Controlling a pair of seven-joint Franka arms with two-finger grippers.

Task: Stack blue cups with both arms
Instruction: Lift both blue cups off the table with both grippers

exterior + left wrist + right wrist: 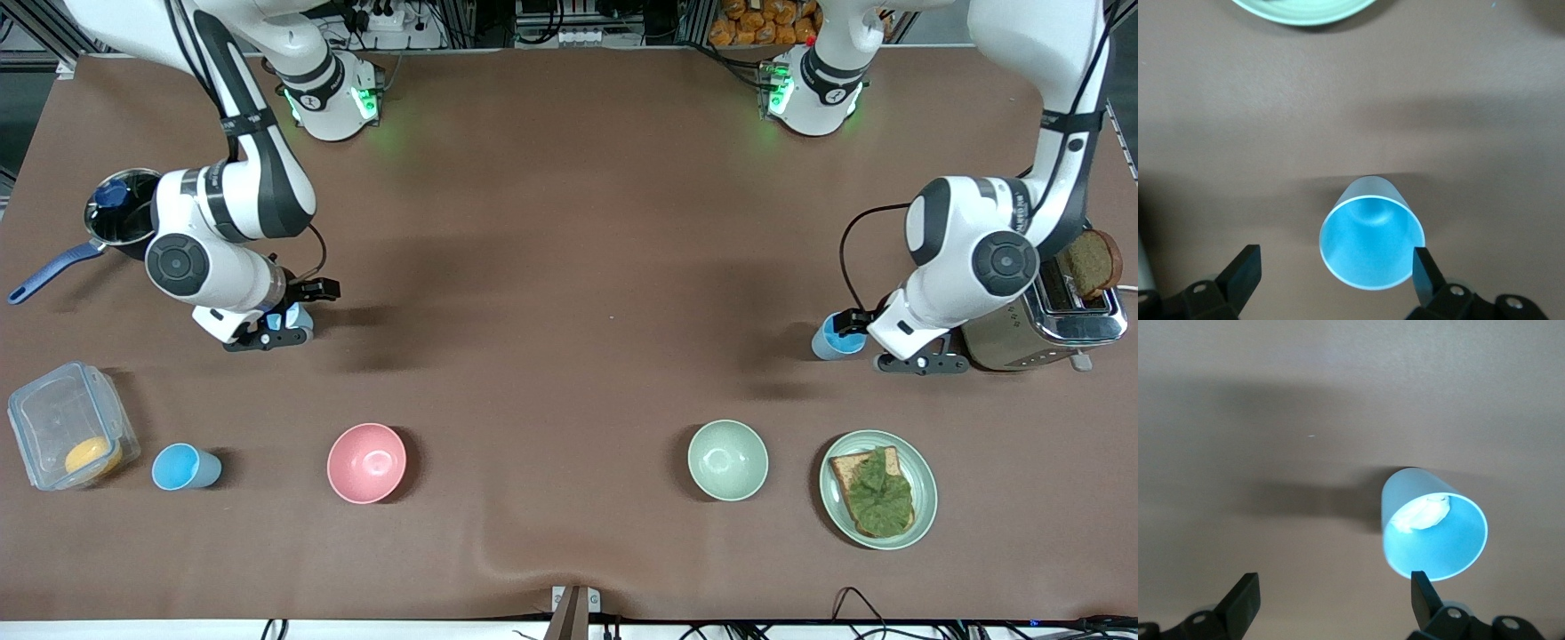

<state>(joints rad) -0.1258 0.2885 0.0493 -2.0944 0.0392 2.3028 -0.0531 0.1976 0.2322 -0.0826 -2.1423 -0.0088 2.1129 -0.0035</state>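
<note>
Three light-blue cups stand on the brown table. One cup (834,338) is beside the toaster; my left gripper (867,342) is well above it and open. In the left wrist view this cup (1371,240) sits partly between the fingers of the left gripper (1336,273), close to one fingertip (1425,270). A second cup (300,320) is below my right gripper (307,311), which is well above the table and open. In the right wrist view that cup (1435,533) lies just off one fingertip (1421,597) of the right gripper (1333,600), mostly outside the gap. The third cup (184,468) stands alone beside a plastic container.
A pink bowl (366,462), a pale green bowl (727,460) and a green plate (925,480) with topped toast sit nearer the front camera. A toaster (1049,329) stands by the left arm. A pot (120,209) and a clear container (67,422) are at the right arm's end.
</note>
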